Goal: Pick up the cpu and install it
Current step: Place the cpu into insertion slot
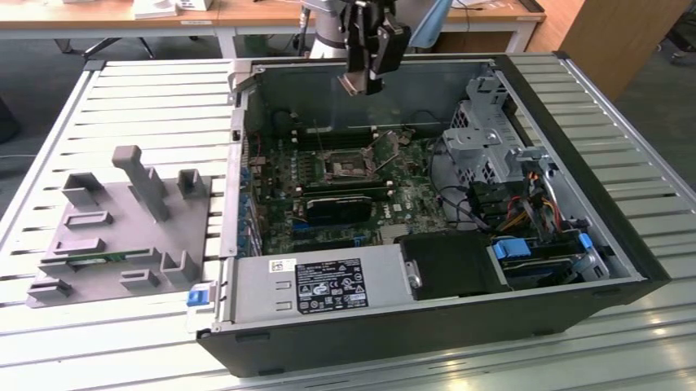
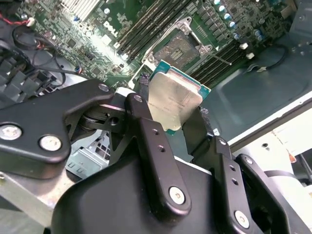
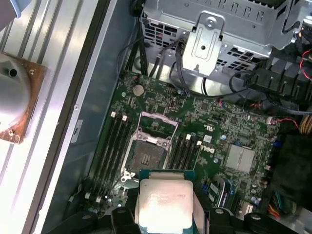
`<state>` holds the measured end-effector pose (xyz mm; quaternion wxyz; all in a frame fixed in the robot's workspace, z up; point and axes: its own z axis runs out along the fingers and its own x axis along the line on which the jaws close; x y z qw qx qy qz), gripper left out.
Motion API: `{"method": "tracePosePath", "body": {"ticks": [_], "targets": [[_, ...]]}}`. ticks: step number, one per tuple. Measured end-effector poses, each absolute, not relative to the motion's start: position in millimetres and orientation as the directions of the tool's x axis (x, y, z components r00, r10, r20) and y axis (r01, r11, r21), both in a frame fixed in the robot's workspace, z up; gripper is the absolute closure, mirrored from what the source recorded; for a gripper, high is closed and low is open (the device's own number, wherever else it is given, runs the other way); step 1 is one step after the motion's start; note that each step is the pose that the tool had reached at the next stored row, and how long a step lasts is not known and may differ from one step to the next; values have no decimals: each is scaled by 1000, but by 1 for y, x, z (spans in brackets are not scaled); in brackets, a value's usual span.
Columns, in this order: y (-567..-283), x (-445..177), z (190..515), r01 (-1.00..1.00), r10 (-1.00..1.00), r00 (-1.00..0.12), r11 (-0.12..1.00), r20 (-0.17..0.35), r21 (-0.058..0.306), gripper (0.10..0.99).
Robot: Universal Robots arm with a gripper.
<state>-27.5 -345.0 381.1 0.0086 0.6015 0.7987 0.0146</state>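
My gripper [image 2: 171, 108] is shut on the cpu [image 2: 173, 98], a flat square chip with a silver metal top and a thin green edge, pinched between the two black fingers [image 2: 146, 122]. In the first wrist view the cpu [image 3: 163, 204] hangs above the motherboard, with the open cpu socket [image 3: 147, 155] just beyond it and its metal frame lifted. The second wrist view also shows the socket [image 2: 181, 45] past the chip. In the exterior view the gripper [image 1: 359, 81] holds the cpu [image 1: 354, 82] high over the inside of the computer case, above the socket [image 1: 350, 168] area.
The open black computer case [image 1: 566, 269] lies on a slatted metal table [image 1: 142, 106]. Inside are the power supply [image 1: 315, 287], a drive cage [image 1: 490, 130] and cables. A grey parts holder [image 1: 120, 236] stands at the exterior view's left. Memory slots [image 3: 113, 146] flank the socket.
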Motion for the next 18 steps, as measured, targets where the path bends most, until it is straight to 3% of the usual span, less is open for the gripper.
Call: {"method": "tracePosePath", "body": {"ticks": [18], "targets": [[-343, -34, 368, 989, 990, -140, 140, 0, 42, 561]]}}
